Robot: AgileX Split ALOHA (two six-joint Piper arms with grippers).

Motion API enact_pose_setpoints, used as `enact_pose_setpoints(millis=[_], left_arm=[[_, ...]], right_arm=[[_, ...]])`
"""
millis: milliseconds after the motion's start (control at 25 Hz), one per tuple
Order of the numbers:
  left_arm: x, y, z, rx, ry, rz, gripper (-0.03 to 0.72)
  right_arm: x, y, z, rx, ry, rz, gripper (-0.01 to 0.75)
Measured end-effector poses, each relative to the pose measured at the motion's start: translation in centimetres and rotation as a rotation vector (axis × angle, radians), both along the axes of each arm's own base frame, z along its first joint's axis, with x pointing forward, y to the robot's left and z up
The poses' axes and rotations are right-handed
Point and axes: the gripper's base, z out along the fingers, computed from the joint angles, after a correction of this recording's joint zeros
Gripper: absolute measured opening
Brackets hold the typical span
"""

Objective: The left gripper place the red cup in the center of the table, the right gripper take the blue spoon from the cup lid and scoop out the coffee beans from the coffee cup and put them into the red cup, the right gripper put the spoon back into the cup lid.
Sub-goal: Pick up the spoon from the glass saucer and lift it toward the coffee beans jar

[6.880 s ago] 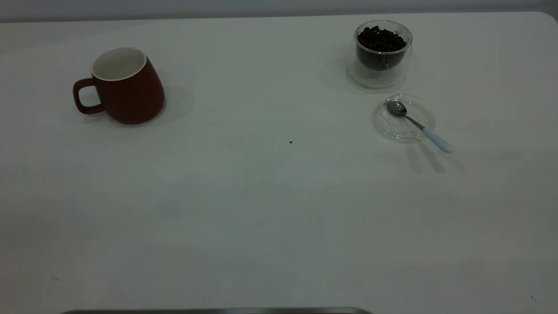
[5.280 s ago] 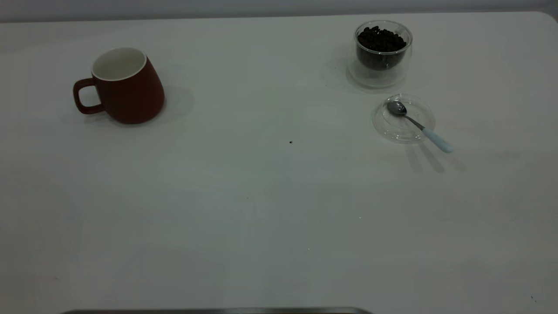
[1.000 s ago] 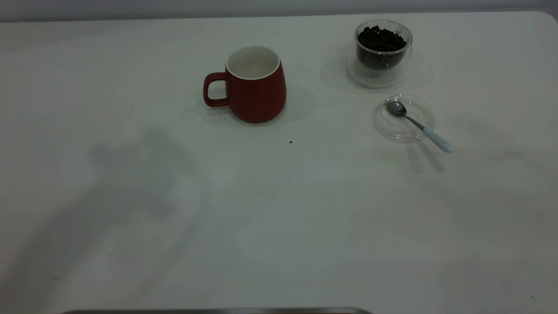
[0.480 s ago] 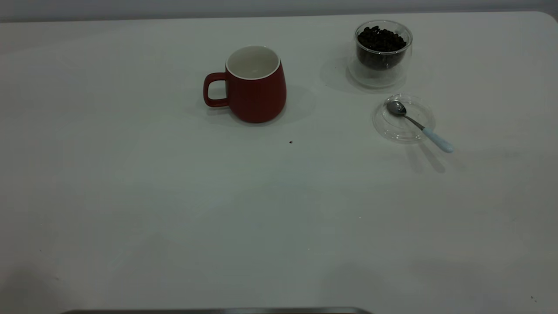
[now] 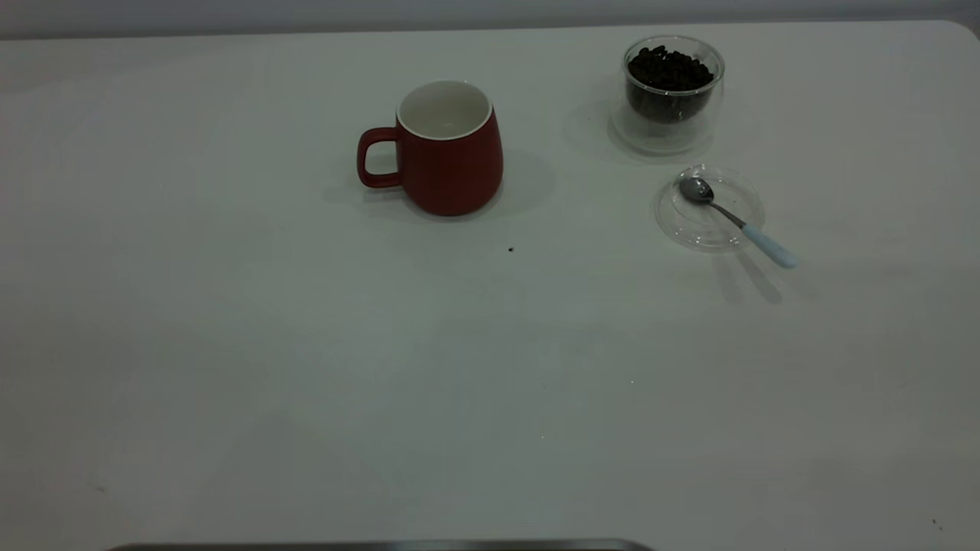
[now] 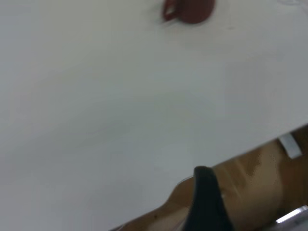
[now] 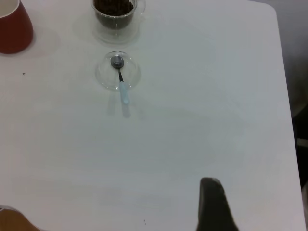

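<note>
From the exterior view, the rounded dark-red ceramic mug with a white inside and loop handle stands upright near the middle of the broad white bench, empty, so the first step looks done. The small clear double-walled glass cup sits well to its right, full of dark roasted coffee beans. Just in front of it lies the flat clear round lid, and the teaspoon with a metal bowl and pale-blue handle rests across it, handle over the rim. No arm shows here; scooping and returning the spoon are left

In the left wrist view, the left pincer hangs off the bench edge, far from the mug; I cannot tell whether it is released or clenched

In the right wrist view, the right pincer hovers over bare bench, well apart from spoon and lid; its state cannot be told either
</note>
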Motion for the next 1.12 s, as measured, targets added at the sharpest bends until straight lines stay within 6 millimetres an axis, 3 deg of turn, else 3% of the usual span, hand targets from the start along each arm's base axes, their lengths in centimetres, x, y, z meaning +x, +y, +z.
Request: enact_pose_setpoints(millis=[200, 440, 720, 1120], left_arm=[[-1.0, 0.9, -2.6, 0.014, -0.028, 0.222, 0.587], [-2.1, 0.8, -3.4, 0.003, -0.068, 0.421, 0.587], [-2.4, 0.4, -4.8, -0.038, -0.078, 0.415, 0.587], [-2.4, 0.2, -4.9, -0.034, -0.089, 0.378, 0.587]], right_arm=[[0.0, 0.0, 0.0, 0.0, 0.0, 0.0, 0.494], [0.0, 0.0, 0.0, 0.0, 0.0, 0.0, 0.494], [0.0, 0.0, 0.0, 0.0, 0.0, 0.0, 0.494], [0.0, 0.0, 0.0, 0.0, 0.0, 0.0, 0.494]])
